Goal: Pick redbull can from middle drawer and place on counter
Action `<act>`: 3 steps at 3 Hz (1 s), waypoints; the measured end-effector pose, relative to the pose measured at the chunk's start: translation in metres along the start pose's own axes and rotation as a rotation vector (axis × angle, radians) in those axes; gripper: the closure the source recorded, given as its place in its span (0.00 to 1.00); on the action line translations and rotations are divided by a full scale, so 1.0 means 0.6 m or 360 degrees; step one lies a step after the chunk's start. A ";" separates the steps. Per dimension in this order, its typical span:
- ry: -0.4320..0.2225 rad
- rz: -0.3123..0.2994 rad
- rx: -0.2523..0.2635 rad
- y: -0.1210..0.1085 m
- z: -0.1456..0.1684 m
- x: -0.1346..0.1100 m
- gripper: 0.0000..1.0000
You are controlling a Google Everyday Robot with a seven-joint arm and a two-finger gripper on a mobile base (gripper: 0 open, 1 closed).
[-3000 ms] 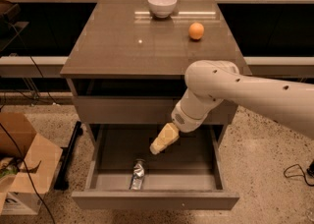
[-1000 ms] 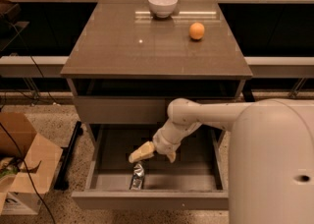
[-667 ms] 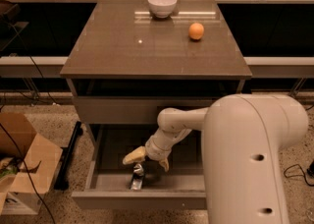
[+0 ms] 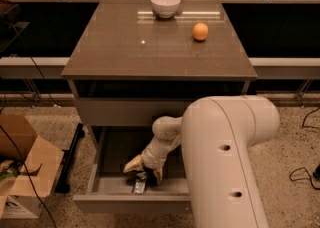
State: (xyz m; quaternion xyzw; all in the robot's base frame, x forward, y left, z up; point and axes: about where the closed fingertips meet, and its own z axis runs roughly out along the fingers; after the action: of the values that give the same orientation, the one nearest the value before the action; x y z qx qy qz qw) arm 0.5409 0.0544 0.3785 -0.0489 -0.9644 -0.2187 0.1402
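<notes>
The redbull can [image 4: 139,185] lies on its side in the front of the open middle drawer [image 4: 131,204], silver with a dark band. My gripper [image 4: 144,170] reaches down into the drawer and sits right over the can's far end. Its cream fingers [image 4: 132,164] are spread open on either side of the can, not closed on it. The big white arm [image 4: 225,162] fills the lower right and hides the drawer's right half. The counter [image 4: 150,47] is the glossy grey-brown top above the drawers.
A white bowl [image 4: 165,4] stands at the counter's far edge and an orange [image 4: 200,31] sits to its right. An open cardboard box [image 4: 22,172] is on the floor at the left. Cables lie on the floor at the right.
The arm has swung left and lower into the drawer, and the gripper has come down from above the can onto it. The can has not moved.
</notes>
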 end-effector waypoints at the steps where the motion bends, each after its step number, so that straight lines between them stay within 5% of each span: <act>1: 0.0041 0.0072 0.0001 0.008 0.022 -0.001 0.42; 3: -0.0009 0.0100 -0.0055 0.015 -0.001 0.001 0.96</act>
State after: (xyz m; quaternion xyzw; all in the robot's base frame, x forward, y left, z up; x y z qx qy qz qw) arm 0.5416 0.0624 0.3827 -0.0822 -0.9589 -0.2307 0.1434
